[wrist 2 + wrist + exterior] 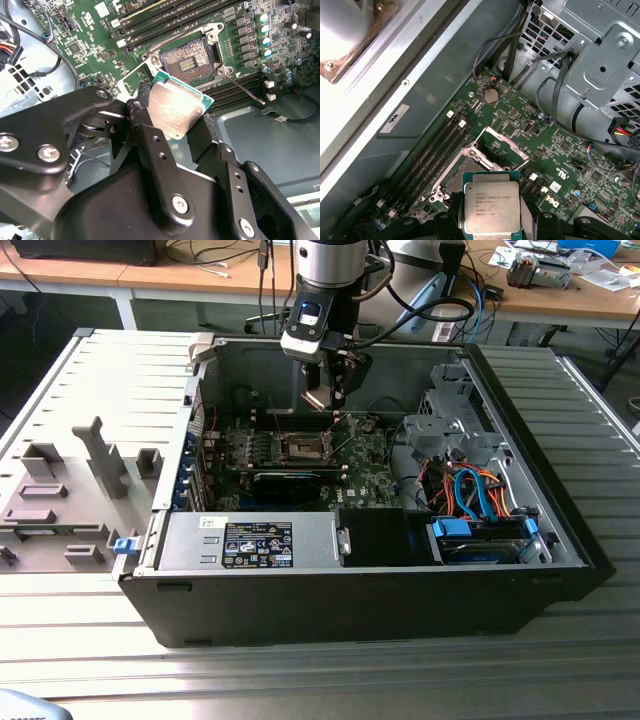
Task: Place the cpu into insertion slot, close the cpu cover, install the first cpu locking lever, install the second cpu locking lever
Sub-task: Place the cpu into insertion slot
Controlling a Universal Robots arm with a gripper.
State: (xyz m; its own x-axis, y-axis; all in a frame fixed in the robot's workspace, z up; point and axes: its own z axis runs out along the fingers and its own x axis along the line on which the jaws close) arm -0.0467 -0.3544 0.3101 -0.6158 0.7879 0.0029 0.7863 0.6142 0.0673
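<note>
The gripper (172, 120) is clenched on the cpu (179, 106), which sits between its two fingers, in the air above the insertion slot (189, 59). The cpu cover (504, 146) stands open.

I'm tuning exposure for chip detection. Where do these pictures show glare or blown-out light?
Second wrist view: pale sheen across the cpu top. First wrist view: cpu evenly lit, area beyond the case wall blown white. Exterior view: glare on the slatted metal table, strongest at left.
</note>
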